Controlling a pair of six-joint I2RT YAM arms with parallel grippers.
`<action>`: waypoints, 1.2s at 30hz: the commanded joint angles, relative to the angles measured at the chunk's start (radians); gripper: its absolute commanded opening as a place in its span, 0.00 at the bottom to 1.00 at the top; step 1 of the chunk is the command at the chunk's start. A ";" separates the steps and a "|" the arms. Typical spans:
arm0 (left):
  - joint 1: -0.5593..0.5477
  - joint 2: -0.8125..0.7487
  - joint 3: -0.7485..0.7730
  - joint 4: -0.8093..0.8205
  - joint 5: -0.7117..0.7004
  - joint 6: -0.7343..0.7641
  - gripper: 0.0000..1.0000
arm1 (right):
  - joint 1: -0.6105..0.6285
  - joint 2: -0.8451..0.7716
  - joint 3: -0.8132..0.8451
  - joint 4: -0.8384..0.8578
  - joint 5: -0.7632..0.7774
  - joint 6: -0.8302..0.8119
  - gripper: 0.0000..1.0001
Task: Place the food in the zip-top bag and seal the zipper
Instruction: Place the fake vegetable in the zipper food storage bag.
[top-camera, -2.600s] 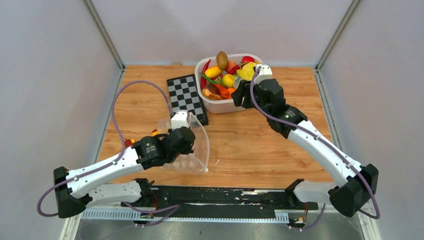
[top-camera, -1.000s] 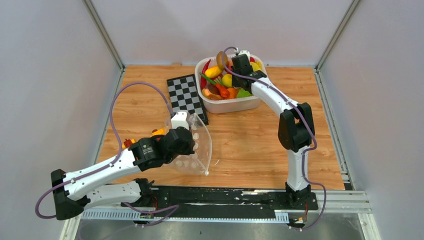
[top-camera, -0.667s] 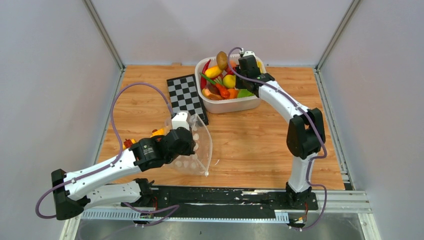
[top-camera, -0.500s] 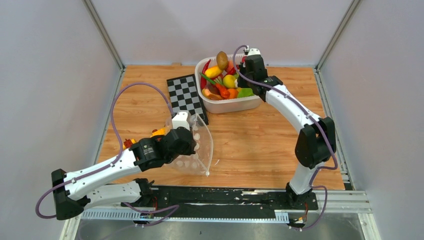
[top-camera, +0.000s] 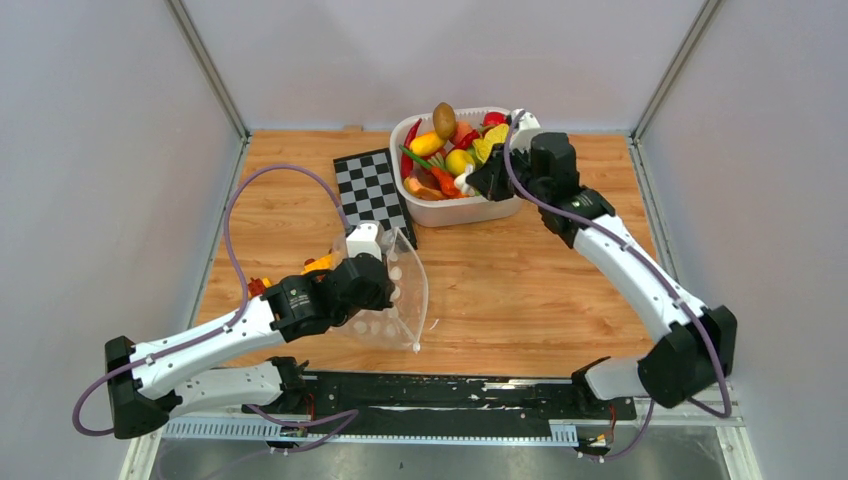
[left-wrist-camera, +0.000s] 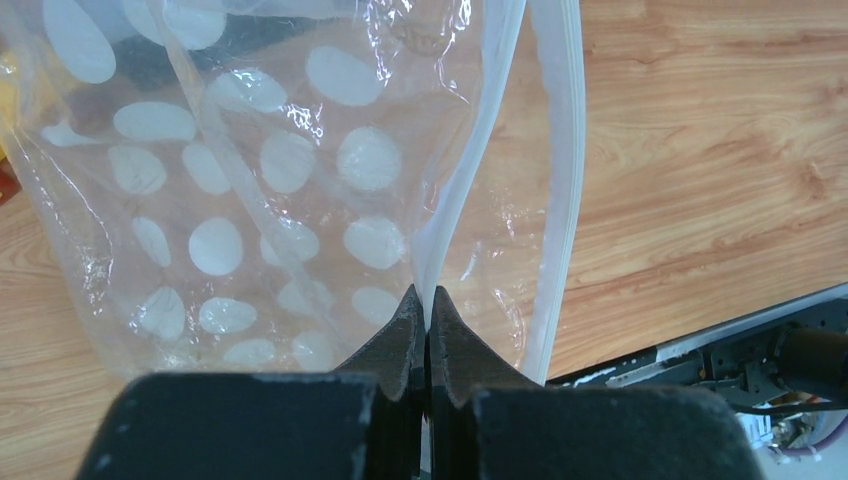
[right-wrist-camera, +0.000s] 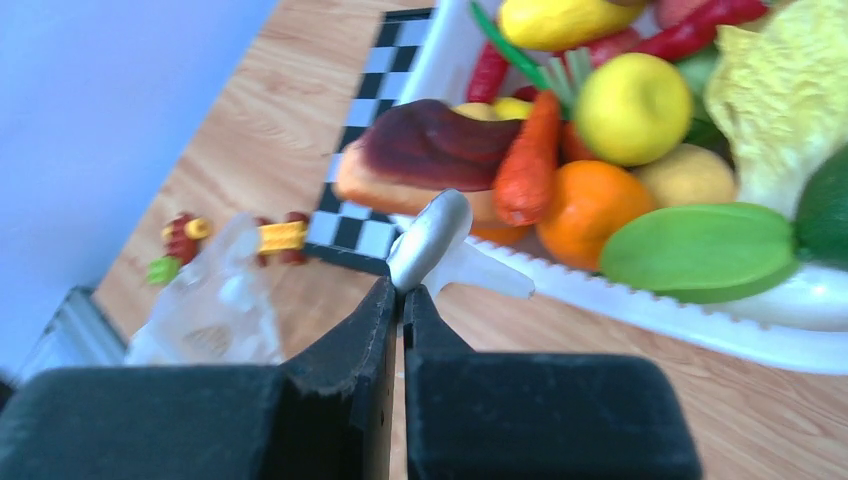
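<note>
The zip-top bag (top-camera: 398, 292), clear with whitish dots, stands held up at the near left of the table. My left gripper (left-wrist-camera: 427, 298) is shut on one side of its whitish zipper (left-wrist-camera: 452, 190); the other lip (left-wrist-camera: 566, 150) hangs apart, so the mouth gapes. The food (top-camera: 452, 160) is piled in a white tub (top-camera: 440, 212) at the back. My right gripper (right-wrist-camera: 402, 290) is shut on a small grey-and-white toy piece (right-wrist-camera: 432, 238), held over the tub's front rim (right-wrist-camera: 700, 325), beside a carrot (right-wrist-camera: 522, 160) and an orange (right-wrist-camera: 590, 205).
A black-and-white chessboard (top-camera: 372, 195) lies left of the tub. Small red and yellow toy brick cars (top-camera: 258, 285) sit left of the bag, both also in the right wrist view (right-wrist-camera: 270, 236). Grey walls close in both sides and the back.
The right gripper has closed on the grey-and-white piece and pulled it from inside the tub toward the front rim; the right arm swung to the right. The left arm and bag held still.
</note>
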 joint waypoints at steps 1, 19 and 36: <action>0.003 -0.001 0.016 0.046 0.001 0.005 0.00 | 0.003 -0.154 -0.091 0.102 -0.202 0.041 0.00; 0.007 0.050 0.042 0.143 0.090 -0.001 0.00 | 0.161 -0.533 -0.481 0.300 -0.578 0.146 0.00; 0.008 0.021 0.066 0.152 0.143 0.001 0.00 | 0.267 -0.422 -0.441 0.156 -0.399 0.001 0.04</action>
